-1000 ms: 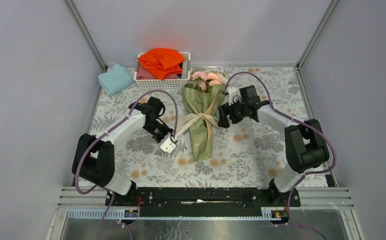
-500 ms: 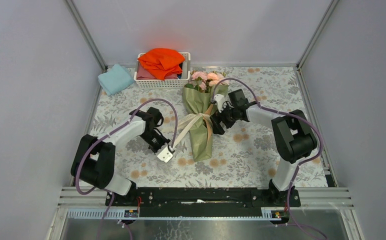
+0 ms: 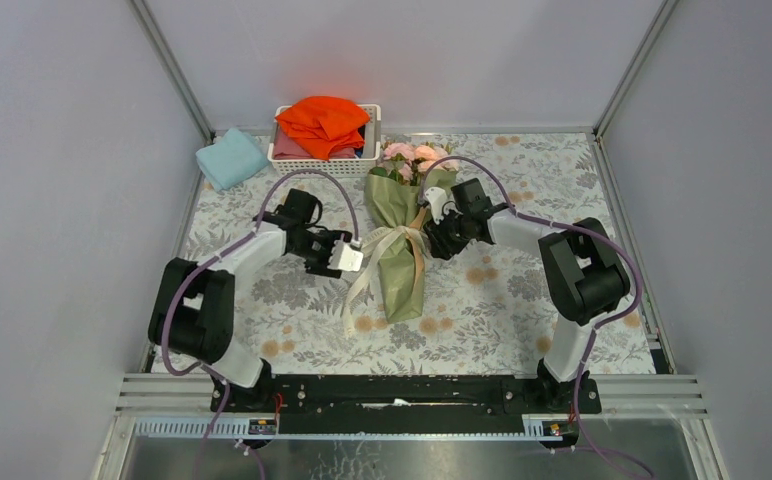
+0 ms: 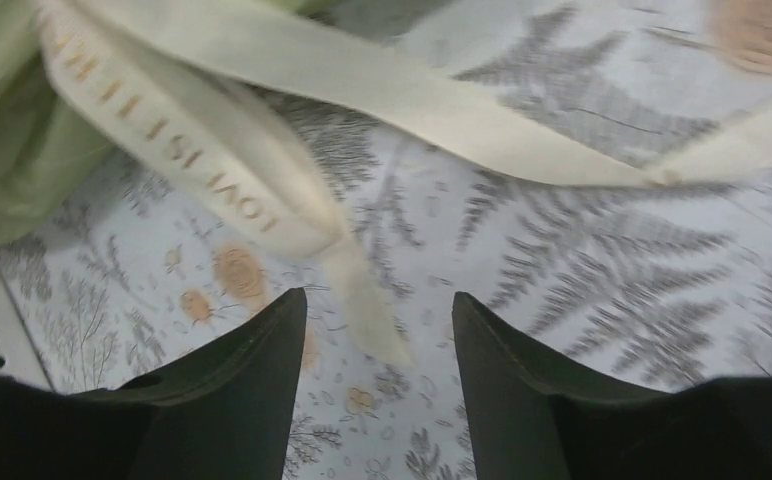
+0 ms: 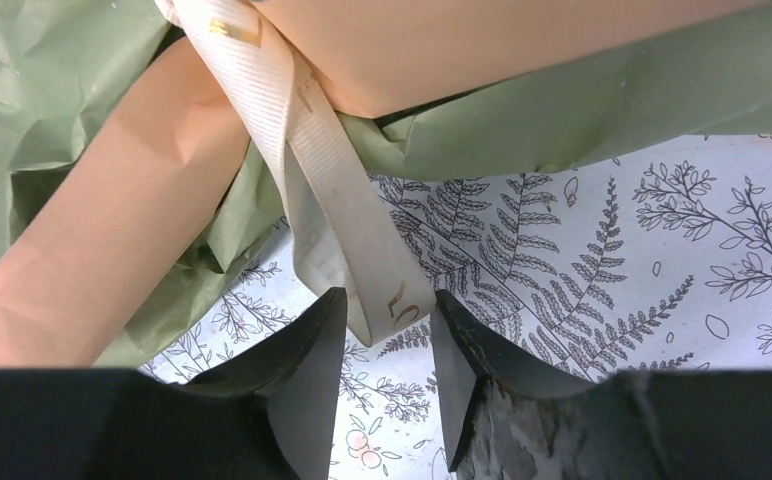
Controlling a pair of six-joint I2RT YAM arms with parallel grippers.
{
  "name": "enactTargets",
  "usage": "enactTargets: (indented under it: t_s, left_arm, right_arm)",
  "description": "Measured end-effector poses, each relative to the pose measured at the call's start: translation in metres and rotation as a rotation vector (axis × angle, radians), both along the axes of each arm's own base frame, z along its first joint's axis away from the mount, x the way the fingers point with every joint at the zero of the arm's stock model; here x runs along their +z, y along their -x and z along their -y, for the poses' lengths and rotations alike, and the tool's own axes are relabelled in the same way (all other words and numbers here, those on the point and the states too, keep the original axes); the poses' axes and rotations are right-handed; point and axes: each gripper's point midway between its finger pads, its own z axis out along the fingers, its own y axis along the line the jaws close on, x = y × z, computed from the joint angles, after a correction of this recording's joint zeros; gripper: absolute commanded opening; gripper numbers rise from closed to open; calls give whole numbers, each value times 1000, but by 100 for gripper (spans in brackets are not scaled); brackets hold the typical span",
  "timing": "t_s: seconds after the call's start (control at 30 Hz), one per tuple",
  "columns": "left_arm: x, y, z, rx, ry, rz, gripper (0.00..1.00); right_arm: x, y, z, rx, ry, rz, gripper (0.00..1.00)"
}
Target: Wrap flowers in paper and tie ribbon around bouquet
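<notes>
The bouquet (image 3: 400, 262) lies mid-table, a cone of olive paper (image 4: 7, 150) with a peach edge (image 5: 82, 240). The pink flowers (image 3: 414, 156) are at its far end. The cream ribbon (image 3: 395, 238) is tied round its waist, and the loose tails trail left and toward me (image 3: 359, 285). My left gripper (image 3: 348, 258) sits just left of the knot. In the left wrist view it is open (image 4: 378, 297), and a ribbon (image 4: 212, 150) tail lies on the cloth ahead of it, ungripped. My right gripper (image 3: 432, 236) is at the bouquet's right side. There it is narrowly open (image 5: 390, 297), with the ribbon (image 5: 322, 170) end between its tips.
A white basket (image 3: 324, 168) holding a bright orange cloth (image 3: 322, 120) stands at the back, just left of the blooms. A light-blue folded cloth (image 3: 230, 158) lies at the back left. Grey walls with metal posts enclose the floral tablecloth (image 3: 502, 300).
My left gripper has opened, let go of the ribbon tail and moved up toward the knot; the tails now lie slack. My right gripper has narrowed round the ribbon's other end.
</notes>
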Motion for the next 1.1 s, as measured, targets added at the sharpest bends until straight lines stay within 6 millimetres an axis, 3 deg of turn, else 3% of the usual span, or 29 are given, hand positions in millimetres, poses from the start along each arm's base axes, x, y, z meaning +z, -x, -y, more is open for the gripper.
enactTargets:
  t_s: [0.1, 0.27, 0.5, 0.73, 1.1]
  left_arm:
    - [-6, -25, 11, 109, 18, 17, 64]
    - [-20, -42, 33, 205, 34, 12, 54]
    - [-27, -63, 35, 274, 42, 47, 50]
    - [-32, -72, 35, 279, 41, 81, 0]
    - [-27, -78, 36, 303, 58, 80, 0]
  right_arm:
    - [1, -1, -1, -1, -2, 2, 44]
    - [4, -2, -2, -6, -11, -3, 45]
    - [0, -2, -4, -30, -9, -47, 58]
    - [-2, 4, -6, -36, -18, -91, 62]
    - [-2, 7, -4, -68, -20, -91, 62]
